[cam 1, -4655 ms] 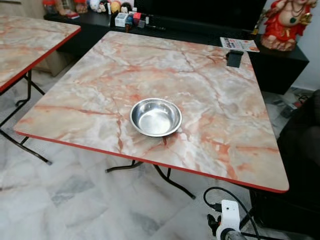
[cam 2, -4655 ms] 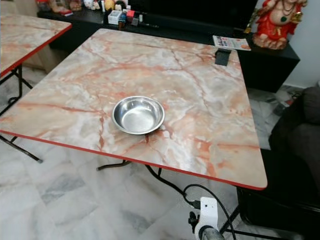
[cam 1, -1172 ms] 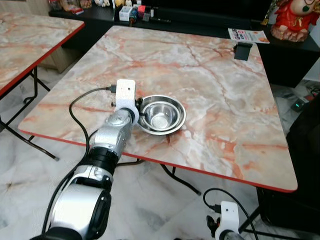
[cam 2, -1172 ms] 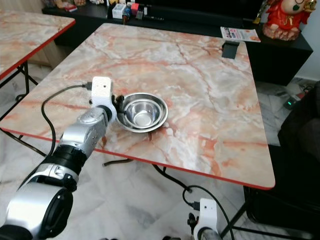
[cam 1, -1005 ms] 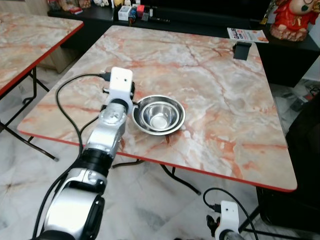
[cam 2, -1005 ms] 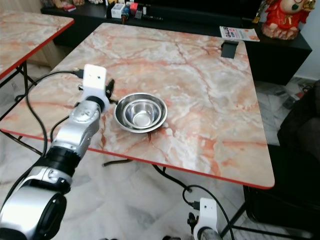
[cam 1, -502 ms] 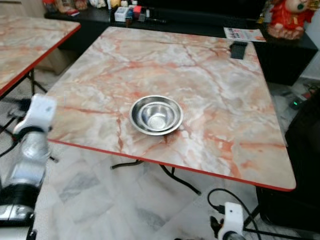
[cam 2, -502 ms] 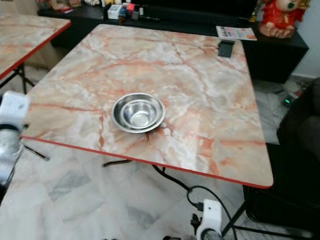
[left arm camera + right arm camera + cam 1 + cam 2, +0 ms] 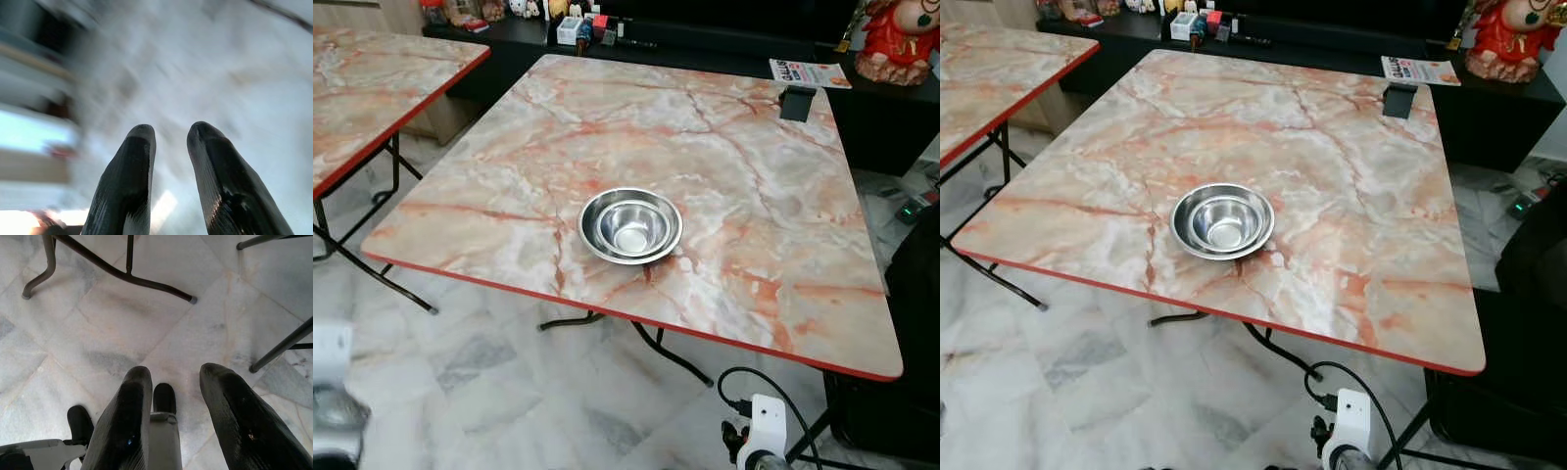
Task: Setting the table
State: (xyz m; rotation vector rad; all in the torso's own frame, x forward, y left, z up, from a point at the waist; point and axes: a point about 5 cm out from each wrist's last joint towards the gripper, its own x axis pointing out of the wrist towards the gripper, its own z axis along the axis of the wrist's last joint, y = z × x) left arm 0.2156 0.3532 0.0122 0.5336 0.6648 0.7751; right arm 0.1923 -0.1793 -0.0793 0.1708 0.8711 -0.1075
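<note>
The left gripper (image 9: 168,134) hung low beside the robot, its two black fingers parted and empty, the view past it blurred. The right gripper (image 9: 176,377) also hung with fingers apart, holding nothing, above the pale floor tiles (image 9: 122,328). Well away from both, up on the marble table (image 9: 744,157), two steel bowls (image 9: 630,225) sat nested, one inside the other, near the front edge. Moments before, the left arm had been reaching over the table at the bowls; it had since dropped clear. A second table (image 9: 372,78) stood to the left.
</note>
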